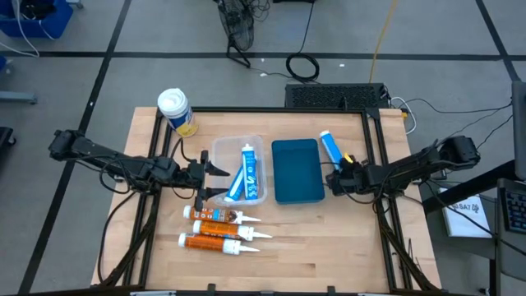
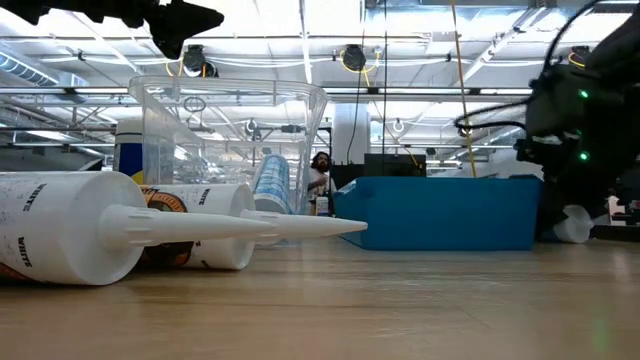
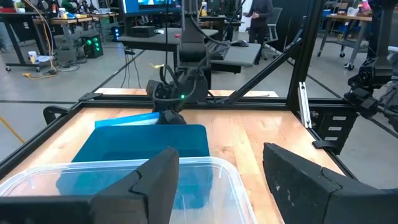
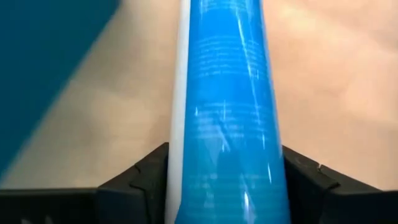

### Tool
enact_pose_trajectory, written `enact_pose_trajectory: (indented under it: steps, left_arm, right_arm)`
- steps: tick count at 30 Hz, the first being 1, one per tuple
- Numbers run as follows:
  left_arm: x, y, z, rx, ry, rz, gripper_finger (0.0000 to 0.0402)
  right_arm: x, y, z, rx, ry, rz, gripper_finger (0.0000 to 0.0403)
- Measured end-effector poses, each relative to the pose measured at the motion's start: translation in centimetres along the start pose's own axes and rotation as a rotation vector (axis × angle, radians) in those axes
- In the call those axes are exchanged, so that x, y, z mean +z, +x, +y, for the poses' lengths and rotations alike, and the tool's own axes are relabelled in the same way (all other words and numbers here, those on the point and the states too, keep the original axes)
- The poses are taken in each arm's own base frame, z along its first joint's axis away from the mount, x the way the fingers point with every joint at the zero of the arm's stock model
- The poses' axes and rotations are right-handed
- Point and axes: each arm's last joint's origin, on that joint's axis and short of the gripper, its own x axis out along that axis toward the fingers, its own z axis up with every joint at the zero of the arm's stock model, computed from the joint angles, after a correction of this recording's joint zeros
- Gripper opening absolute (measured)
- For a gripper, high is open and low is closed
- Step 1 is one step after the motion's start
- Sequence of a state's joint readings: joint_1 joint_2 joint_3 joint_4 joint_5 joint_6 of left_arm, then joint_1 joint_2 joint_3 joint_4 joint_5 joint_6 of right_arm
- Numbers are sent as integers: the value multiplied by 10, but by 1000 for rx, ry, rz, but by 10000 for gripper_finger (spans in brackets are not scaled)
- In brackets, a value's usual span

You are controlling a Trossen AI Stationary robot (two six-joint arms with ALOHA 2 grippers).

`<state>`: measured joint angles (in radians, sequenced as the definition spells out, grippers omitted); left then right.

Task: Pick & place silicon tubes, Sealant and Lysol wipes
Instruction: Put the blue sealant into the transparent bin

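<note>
My right gripper (image 1: 339,171) is shut on a slim blue tube (image 1: 329,147) that lies beside the right edge of the blue bin (image 1: 297,170). My left gripper (image 1: 215,179) is open and empty, over the left rim of the clear container (image 1: 220,152). The container holds two other blue tubes (image 1: 246,171). The Lysol wipes canister (image 1: 176,111), with a white lid and yellow label, stands upright at the far left. Three orange cartridges (image 1: 219,229) with white nozzles lie on their sides, near of the container. My right gripper has the blue tube's near end (image 4: 227,186) between its two fingers (image 4: 146,180), one on each long side. The fingers come at a slant from the table's right and near side and lie along the tube. Whether the tube is lifted off the table, I cannot tell.
The table's black frame rails (image 1: 386,164) run along its edges. Cables and a black mat (image 1: 337,94) lie beyond the far edge. Bare wood (image 1: 329,247) shows at the near right. People stand in the room beyond the table (image 3: 261,12).
</note>
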<state>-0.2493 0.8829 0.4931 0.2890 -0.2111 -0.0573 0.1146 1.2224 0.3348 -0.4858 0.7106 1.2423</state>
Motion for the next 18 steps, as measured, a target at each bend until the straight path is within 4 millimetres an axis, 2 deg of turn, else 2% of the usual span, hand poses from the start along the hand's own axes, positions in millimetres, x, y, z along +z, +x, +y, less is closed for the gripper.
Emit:
enact_pose_trajectory:
  steps: [6,12,18]
  left_arm:
    - [0,0,0,0,0,0,223]
    - [0,0,0,0,0,-1,234]
    - [0,0,0,0,0,0,238]
  right_arm:
    - [6,-3,6,5,-2,-192,205]
    - [15,-6,16,18,-7,-372,205]
    - [22,-8,23,20,-21,-460,205]
